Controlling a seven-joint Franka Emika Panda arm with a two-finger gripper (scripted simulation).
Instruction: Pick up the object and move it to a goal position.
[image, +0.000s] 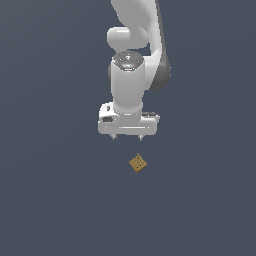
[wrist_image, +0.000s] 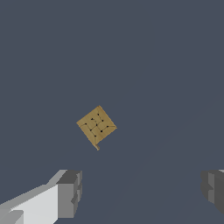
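- Here, a white Panda arm (image: 132, 55) hangs over a plain dark-grey worktop (image: 50, 200), its claw (image: 128, 137) pointing down and holding nothing.
- The claw is spread wide: in the wrist view its two grey fingertips (wrist_image: 70, 192) stand far apart with bare worktop between them.
- The object (image: 138, 163), a small flat tan-brown square block with dark dots on its face, lies on the worktop near the claw, at about five o'clock from it in the exterior view, turned so that its corners point like a diamond.
- In the wrist view the object (wrist_image: 96, 126) sits clear of both fingertips, not between them and touching neither.
- Progress, judging by this: the task looks to be at its start. The object is not yet grasped, not yet lifted, not yet carried.
- What is left, on that reading: line the claw up over the object, come down, close on it, raise it and take it to the goal.
- No goal marker shows in either view, so where it must go cannot be told.
- Containers: none is in sight, and so nothing is held in one.
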